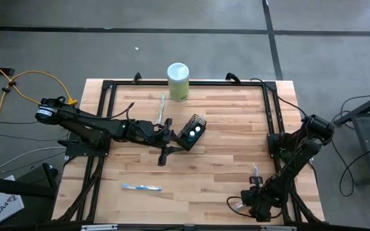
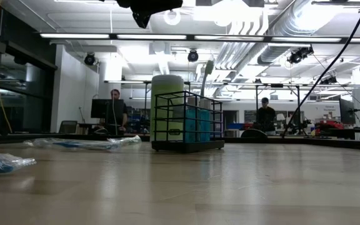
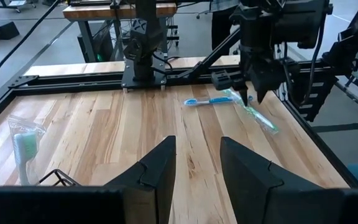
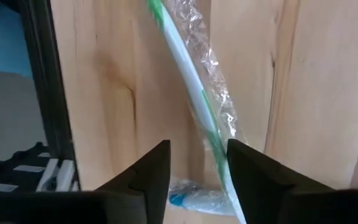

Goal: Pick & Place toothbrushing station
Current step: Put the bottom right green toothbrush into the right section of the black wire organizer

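The black wire-mesh holder (image 1: 194, 130) stands on its base mid-table with two teal white-capped tubes (image 1: 194, 131) inside. In the low view the holder (image 2: 186, 122) stands in front of the pale green canister (image 2: 167, 106). My left gripper (image 1: 175, 146) is open and empty just near-left of the holder; its fingers (image 3: 157, 171) point toward the table's right edge. My right gripper (image 1: 252, 202) is open at the near right, over a wrapped green-and-white toothbrush (image 4: 197, 99). A blue-and-white toothbrush (image 1: 141, 187) lies near left, and another (image 1: 162, 106) lies at the far side. My right gripper's open fingers (image 4: 253, 171) stand over the wrapped toothbrush's handle (image 4: 219, 152), which runs along between them on the table; I cannot tell whether they touch it.
The pale green canister with a white lid (image 1: 178, 80) stands at the far edge. A wrapped toothbrush (image 3: 23, 146) stands upright in the holder's corner (image 3: 58, 177). A black frame rail (image 1: 272, 122) borders the table. People stand in the room beyond (image 2: 114, 109).
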Robot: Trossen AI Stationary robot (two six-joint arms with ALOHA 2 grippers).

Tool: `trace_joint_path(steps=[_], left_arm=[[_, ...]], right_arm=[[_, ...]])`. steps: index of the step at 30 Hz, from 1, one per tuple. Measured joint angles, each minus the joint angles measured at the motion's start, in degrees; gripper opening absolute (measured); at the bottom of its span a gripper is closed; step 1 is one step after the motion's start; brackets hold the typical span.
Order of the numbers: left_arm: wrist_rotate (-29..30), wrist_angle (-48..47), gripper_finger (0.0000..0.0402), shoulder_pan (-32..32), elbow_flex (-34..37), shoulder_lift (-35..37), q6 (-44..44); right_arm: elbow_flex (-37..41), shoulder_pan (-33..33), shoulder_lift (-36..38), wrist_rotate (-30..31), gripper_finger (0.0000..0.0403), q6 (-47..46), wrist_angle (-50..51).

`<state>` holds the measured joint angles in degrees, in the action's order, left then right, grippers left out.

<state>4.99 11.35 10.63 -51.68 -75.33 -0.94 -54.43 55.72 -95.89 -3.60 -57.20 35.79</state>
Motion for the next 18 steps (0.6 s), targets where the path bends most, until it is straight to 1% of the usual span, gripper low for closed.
trace_joint_path(steps=[7, 18], left_arm=[[0.0, 0.86, 0.012, 0.0, 0.0, 0.0, -0.21], [0.0, 0.7, 0.012, 0.0, 0.0, 0.0, -0.19]], right_arm=[[0.02, -0.4, -0.13, 3.55, 0.0131, 3.78, -0.09], [0.02, -2.14, -0.13, 3.1, 0.0139, 4.99, -0.08]])
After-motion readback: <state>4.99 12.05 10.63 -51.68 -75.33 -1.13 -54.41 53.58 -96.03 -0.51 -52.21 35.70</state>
